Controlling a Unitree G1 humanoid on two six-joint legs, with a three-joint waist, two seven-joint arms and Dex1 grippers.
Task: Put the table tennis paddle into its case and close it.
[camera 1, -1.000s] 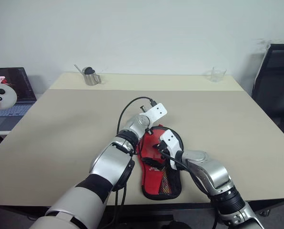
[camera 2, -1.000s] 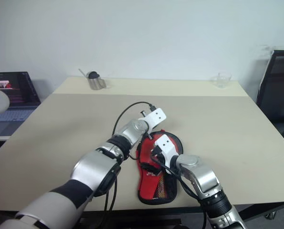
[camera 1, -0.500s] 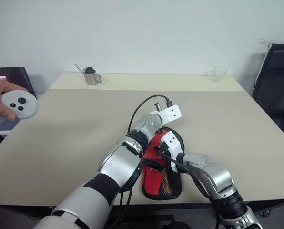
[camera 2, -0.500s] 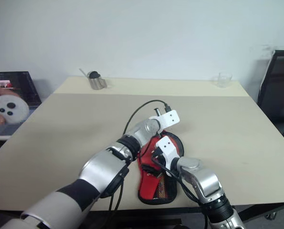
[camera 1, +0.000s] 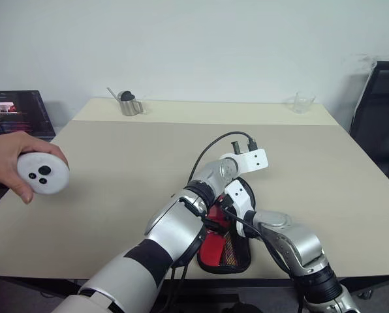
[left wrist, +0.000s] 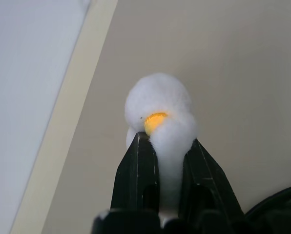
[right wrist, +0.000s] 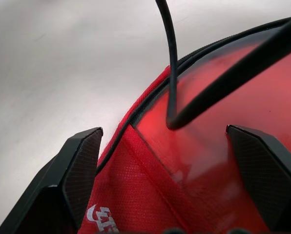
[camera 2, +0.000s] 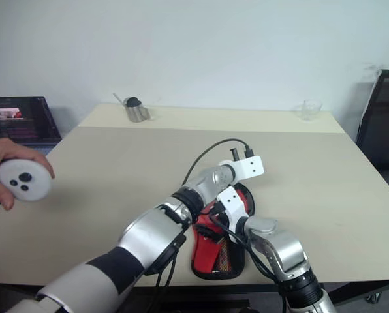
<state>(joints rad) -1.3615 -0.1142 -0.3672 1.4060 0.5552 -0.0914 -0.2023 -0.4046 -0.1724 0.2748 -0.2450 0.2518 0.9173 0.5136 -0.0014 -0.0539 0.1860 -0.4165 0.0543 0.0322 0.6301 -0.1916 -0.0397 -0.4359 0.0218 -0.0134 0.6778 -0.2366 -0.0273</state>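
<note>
L gripper (left wrist: 167,146) pinching white plush toy over table (camera 1: 116,169) | R gripper (right wrist: 167,161) jaws spreading wide over red case (right wrist: 150,195), sitting nr table's front edge, mostly hiding under arms | white lettering getting cut off, unreadable | paddle (right wrist: 223,112) lying inside

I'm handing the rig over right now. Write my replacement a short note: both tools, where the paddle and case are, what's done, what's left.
Left tool: shut on the white plush toy, held above the table past the case's far end.
Right tool: open, its fingers either side of the red case, gripping nothing.
Case lies flat near the table's front edge, under both arms. The paddle's red face shows inside its open rim, so it looks inserted.
Left: close the case; whether the zip has started can't be told.
A person's hand holds a round white controller at the table's left.
</note>
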